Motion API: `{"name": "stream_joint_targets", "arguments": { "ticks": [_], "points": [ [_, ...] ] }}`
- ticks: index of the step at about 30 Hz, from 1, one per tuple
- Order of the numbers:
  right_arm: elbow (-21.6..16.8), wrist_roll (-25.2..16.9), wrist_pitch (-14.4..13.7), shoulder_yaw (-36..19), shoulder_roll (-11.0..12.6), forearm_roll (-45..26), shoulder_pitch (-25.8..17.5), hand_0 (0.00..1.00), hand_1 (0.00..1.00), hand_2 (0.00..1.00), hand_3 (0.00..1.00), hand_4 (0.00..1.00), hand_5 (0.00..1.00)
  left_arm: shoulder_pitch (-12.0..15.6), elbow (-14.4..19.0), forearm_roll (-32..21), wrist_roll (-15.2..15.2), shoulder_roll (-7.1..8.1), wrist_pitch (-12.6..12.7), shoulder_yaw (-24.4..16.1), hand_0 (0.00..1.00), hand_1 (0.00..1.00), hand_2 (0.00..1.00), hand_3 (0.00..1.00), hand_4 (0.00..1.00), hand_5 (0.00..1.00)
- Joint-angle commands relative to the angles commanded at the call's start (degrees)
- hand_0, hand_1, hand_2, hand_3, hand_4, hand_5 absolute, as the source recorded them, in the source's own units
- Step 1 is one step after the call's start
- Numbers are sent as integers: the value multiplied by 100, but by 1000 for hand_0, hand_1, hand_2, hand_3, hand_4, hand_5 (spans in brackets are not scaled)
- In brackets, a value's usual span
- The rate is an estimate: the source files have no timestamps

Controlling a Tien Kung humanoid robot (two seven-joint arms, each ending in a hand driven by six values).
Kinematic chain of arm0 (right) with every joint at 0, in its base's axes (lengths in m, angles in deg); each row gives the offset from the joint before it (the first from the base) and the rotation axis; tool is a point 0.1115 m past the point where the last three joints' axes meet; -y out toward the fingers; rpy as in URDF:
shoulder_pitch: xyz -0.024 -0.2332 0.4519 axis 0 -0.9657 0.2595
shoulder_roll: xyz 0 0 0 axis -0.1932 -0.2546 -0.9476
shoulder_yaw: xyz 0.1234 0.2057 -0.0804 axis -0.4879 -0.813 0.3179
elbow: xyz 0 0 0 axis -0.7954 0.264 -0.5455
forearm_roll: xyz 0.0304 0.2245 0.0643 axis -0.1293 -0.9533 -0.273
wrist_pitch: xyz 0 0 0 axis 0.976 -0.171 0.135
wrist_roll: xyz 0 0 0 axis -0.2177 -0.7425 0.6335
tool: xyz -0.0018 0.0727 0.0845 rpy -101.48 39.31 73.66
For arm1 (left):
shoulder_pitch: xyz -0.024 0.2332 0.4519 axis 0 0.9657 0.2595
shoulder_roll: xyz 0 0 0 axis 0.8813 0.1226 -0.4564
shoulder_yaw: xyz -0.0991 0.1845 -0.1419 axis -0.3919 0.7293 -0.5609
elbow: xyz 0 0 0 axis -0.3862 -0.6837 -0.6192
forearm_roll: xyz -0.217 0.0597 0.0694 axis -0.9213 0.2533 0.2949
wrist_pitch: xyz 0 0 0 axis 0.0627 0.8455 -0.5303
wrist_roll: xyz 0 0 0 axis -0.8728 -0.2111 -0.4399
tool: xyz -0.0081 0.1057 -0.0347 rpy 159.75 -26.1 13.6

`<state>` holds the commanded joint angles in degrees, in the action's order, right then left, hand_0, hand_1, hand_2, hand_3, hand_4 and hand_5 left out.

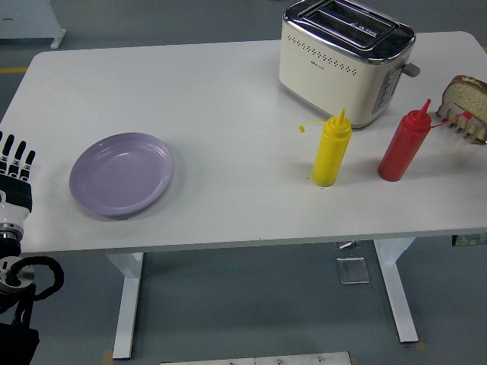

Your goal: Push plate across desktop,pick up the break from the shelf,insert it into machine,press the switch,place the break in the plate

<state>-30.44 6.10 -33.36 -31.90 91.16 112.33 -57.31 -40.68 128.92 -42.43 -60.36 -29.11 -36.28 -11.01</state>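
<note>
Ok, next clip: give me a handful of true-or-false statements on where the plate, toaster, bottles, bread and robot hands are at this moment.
1. The round lilac plate lies empty on the white table. True.
2. A slice of bread sticks out of the cream two-slot toaster. False: both slots look empty; the brown bread slices stand in a rack at the table's right edge.
3. The yellow squeeze bottle stands left of the red squeeze bottle, both upright. True.
4. The robot's left hand is pushing the plate. False: it is at the table's left edge, fingers extended, apart from the plate.
5. The right hand is pressing the toaster's lever. False: no right hand shows.
</note>
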Motion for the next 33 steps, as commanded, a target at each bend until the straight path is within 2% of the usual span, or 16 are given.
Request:
{"name": "stream_joint_targets", "arguments": {
  "ticks": [2,6,17,25,26,31,32,33],
  "points": [
    [12,22,45,33,8,155,22,873,834,863,860,779,316,-30,-61,-10,9,10,-19,32,897,880,868,798,585,998],
    [134,122,232,217,50,946,151,873,834,863,860,779,316,-206,-385,-88,39,47,-117,221,897,880,868,798,585,998],
    [569,215,405,594,93,2402,461,876,838,867,863,791,324,-685,-1031,-344,178,20,-381,698,898,878,865,795,587,998],
    [1029,262,278,948,22,2664,794,852,820,856,855,789,325,-1026,-1503,-545,145,32,-546,1149,898,881,863,794,584,998],
    [1096,262,243,989,8,2690,838,773,767,794,806,777,314,-1061,-1556,-563,134,26,-562,1186,898,881,864,794,584,998],
    [1373,240,52,1155,-55,2755,1011,773,767,794,806,777,314,-1177,-1788,-611,108,-21,-603,1301,898,881,864,794,584,998],
    [1410,234,15,1178,-64,2766,1033,656,681,681,730,720,264,-1188,-1819,-623,107,-28,-609,1317,898,879,864,793,582,998],
    [1440,229,-13,1197,-70,2774,1051,656,681,681,730,720,264,-1197,-1844,-632,106,-33,-613,1329,898,879,864,793,582,998]
  ]
}}
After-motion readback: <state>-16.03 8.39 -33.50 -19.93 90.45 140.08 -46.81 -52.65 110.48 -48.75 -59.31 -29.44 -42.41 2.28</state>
